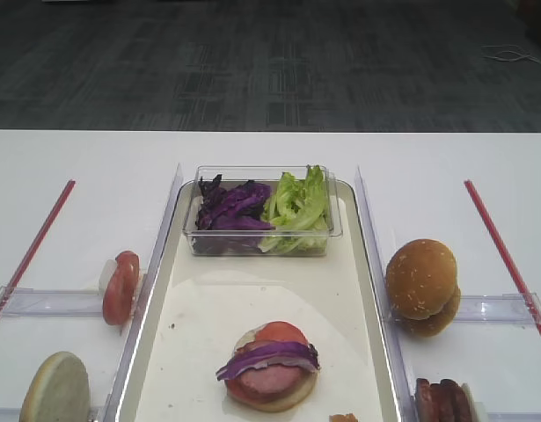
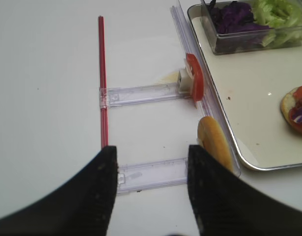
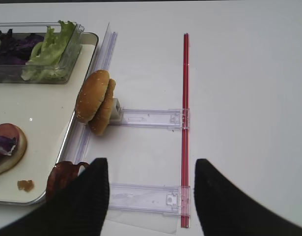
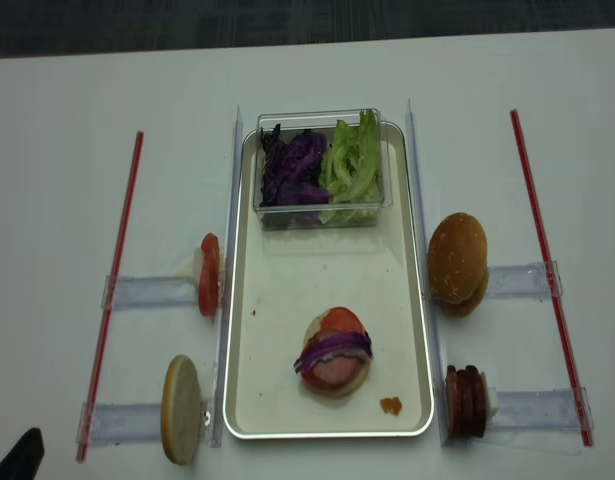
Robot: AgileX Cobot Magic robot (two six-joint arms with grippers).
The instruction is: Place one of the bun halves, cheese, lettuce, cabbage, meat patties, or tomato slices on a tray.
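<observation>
Both pincers stood wide with nothing between their black fingers: my left gripper (image 2: 151,189) hung over the bare white table (image 1: 68,158) beside a thin red rod (image 2: 101,78), and my right gripper (image 3: 151,196) hung likewise on the other side. Between them lay the long cream-white rectangular tray (image 4: 287,290) with its raised rim. At its far end sat a small clear plastic tub (image 4: 322,215) holding deep purple shredded cabbage (image 4: 292,170) on the left and bright green frilly lettuce (image 4: 352,160) on the right. Near the tray's front I saw a half-built burger (image 4: 334,352): a pale bun base carrying a pinkish-brown meat disc, a red slice and one curved purple strip across the top. A small orange-brown crumb (image 4: 391,405) lay near it. Left of the tray, red glossy tomato slices (image 4: 209,274) stood on edge against a clear plastic bracket, and a pale flat-faced bun half (image 4: 181,408) stood on edge nearer me. Right of the tray, golden-brown sesame bun domes (image 4: 457,262) leaned together, and upright meat patties (image 4: 466,400) stood in a row just beside the rim
</observation>
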